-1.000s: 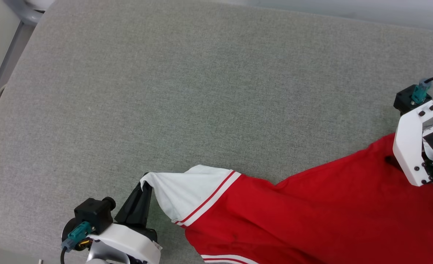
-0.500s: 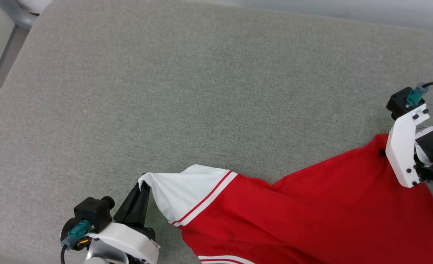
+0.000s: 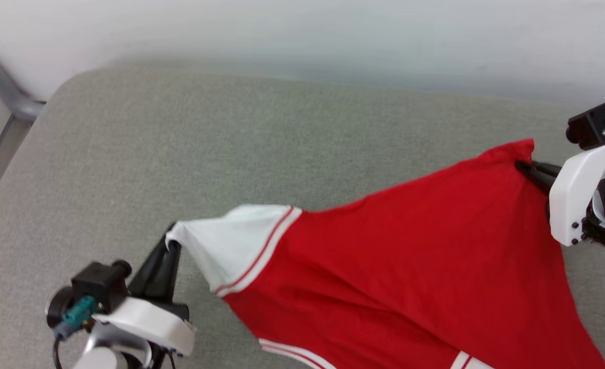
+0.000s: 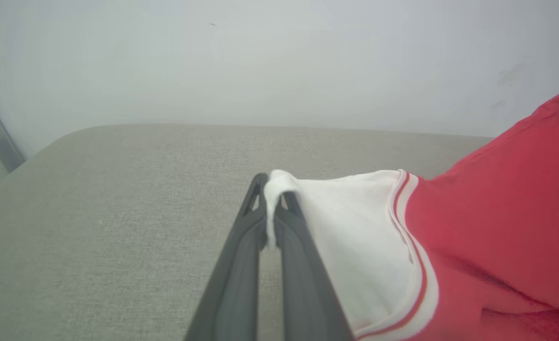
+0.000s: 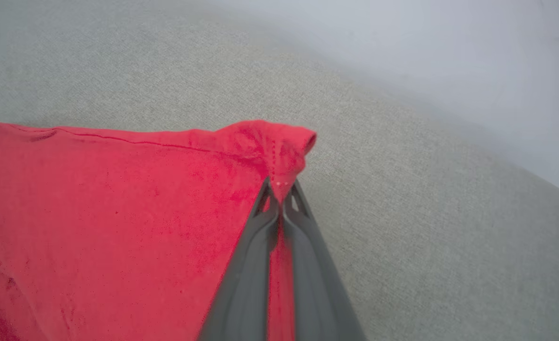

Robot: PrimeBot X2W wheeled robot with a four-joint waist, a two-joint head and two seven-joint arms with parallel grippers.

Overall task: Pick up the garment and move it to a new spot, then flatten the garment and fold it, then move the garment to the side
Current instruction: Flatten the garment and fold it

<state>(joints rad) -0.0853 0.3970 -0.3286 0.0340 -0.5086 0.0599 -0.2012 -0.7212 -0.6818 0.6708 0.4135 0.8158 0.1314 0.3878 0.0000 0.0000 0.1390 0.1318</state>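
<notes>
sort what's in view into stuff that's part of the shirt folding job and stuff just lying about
Part of the job:
- garment, stretched between the two grippers
- left gripper, shut on the white sleeve tip
- right gripper, shut on a red corner
- grey padded surface beneath

Just there:
- metal rail at the far left
- pale wall behind

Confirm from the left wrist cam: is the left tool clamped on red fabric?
No, the left tool pinches the white sleeve of the garment, short of its red body.

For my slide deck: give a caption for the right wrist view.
Right gripper shut on a red corner of the jersey T-shirt over the grey fabric surface.
</notes>
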